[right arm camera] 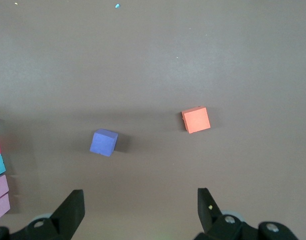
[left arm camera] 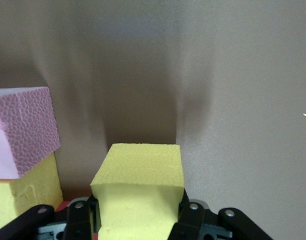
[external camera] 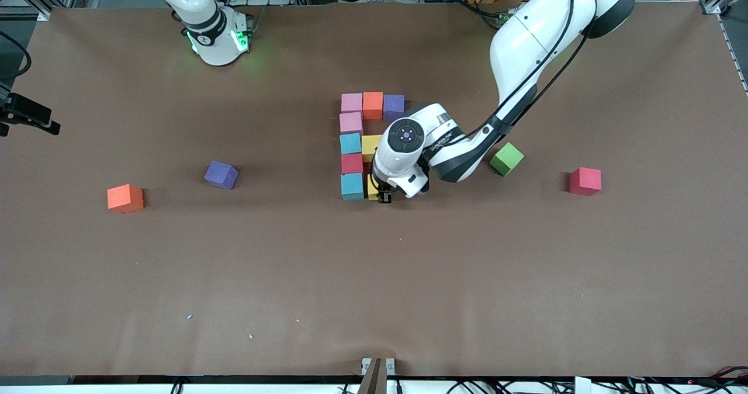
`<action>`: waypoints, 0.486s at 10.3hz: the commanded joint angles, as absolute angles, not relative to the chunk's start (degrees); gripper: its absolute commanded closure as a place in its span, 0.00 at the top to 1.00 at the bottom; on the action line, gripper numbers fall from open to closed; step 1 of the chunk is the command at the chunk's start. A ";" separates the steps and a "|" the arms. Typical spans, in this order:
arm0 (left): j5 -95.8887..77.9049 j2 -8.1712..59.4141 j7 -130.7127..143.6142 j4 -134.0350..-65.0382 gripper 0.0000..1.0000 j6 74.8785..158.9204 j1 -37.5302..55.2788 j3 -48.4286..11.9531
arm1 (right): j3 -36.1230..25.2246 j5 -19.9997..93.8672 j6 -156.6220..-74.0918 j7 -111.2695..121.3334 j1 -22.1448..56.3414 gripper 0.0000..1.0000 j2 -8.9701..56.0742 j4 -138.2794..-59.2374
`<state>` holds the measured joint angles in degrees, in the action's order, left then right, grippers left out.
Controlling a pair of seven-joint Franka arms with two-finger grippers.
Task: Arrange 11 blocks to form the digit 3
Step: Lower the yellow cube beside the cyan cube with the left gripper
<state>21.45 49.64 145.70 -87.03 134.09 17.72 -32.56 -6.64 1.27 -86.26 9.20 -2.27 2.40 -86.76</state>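
Blocks-wise, my left end effector (left arm camera: 138,220) was clamped on a yellow block (left arm camera: 139,187) right beside the cyan block (external camera: 352,186) on the bench (external camera: 374,277); my right end effector (right arm camera: 140,212) waited, spread wide.

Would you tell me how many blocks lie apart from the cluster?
4: orange and purple toward the right arm's end; green and red toward the left arm's. More may be hidden.

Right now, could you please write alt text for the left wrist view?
The left gripper is shut on a yellow block just above the brown table. Beside it, a pink block appears above another yellow block.
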 commanded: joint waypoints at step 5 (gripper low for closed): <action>20.13 50.36 148.53 -85.78 0.00 135.00 18.54 -31.90 | -6.68 0.70 -86.22 9.14 -2.55 1.00 2.20 -86.66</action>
